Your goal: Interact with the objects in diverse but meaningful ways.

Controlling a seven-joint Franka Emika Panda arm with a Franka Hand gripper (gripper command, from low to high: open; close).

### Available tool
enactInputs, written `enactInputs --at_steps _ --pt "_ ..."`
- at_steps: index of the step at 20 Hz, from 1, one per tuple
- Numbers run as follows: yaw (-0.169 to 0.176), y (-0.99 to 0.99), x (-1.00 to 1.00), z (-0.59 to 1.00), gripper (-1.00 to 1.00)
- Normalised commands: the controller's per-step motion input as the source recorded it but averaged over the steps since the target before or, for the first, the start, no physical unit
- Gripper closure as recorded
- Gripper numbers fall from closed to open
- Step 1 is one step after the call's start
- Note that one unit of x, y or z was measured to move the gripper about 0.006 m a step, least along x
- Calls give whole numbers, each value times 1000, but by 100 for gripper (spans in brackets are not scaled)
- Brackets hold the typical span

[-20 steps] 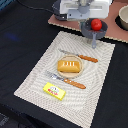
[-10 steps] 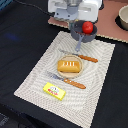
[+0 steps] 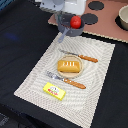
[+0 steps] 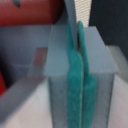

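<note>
**Pads pinched on the pot rim**

The gripper point(image 4: 77, 75) has its green pads point(image 4: 70, 85) pressed onto a thin grey blade, apparently the side wall of the grey pot point(image 3: 75, 29), though the close view is blurred. The red tomato point(image 3: 75, 21) sits in the pot, above the striped placemat's point(image 3: 100, 95) far edge. Keep the pot level and travel slowly, so the tomato stays in.
</note>
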Motion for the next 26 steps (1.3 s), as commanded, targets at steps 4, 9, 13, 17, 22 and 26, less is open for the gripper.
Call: enactInputs --at_steps 4,9,13,17,22,26 --pt "74 -411 -581 -36 100" --pt "126 -412 -441 -177 100" --pt "145 -395 -398 -256 100" --pt "116 -478 -409 -299 100" --pt "54 -598 -487 -345 100" --pt "11 -719 -465 -241 100"
